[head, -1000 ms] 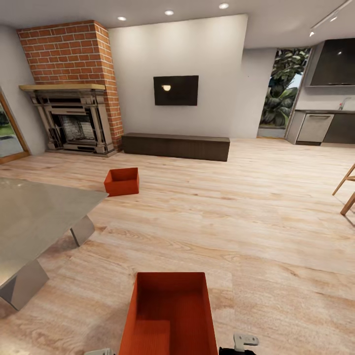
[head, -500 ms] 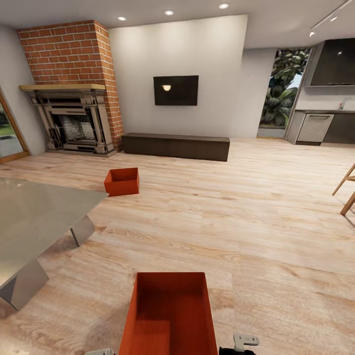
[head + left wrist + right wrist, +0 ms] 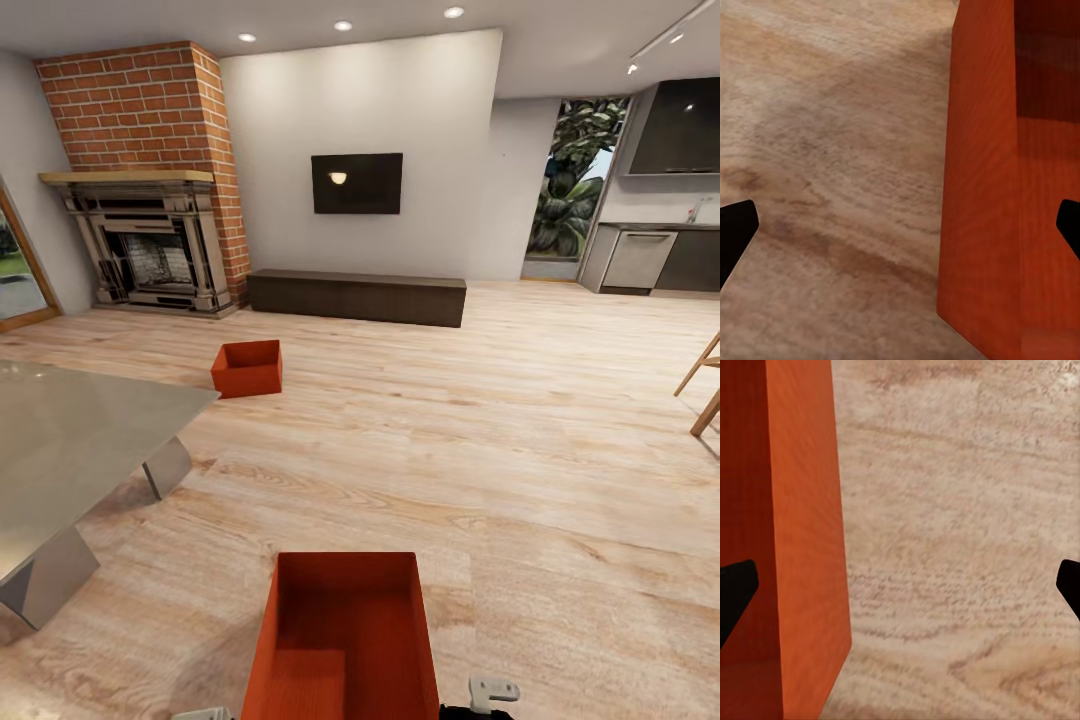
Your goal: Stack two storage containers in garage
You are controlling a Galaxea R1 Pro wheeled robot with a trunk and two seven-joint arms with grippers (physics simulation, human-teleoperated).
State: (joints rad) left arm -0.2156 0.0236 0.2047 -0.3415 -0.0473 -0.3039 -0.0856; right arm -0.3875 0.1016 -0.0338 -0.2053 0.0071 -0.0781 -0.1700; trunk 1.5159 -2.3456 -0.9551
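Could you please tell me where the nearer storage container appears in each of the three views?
Head view: nearer storage container at bottom centre, on the wood plank floor.
Left wrist view: its wall stands between the open tool's fingers.
Right wrist view: its wall likewise.
Shared landmark: the wood plank floor.

1. This is a home, an open-plan living room, with light wood plank flooring (image 3: 480, 440) running wall to wall.
2. A brick fireplace (image 3: 150, 180) with a wooden mantel stands in the far left corner.
3. A wall TV (image 3: 357, 183) hangs above a long dark low cabinet (image 3: 357, 296).
4. A low grey table (image 3: 70, 440) sits at the left.
5. At the far right, the room opens onto a kitchen with dark cabinets (image 3: 685, 125) and a built-in dishwasher (image 3: 640, 260).
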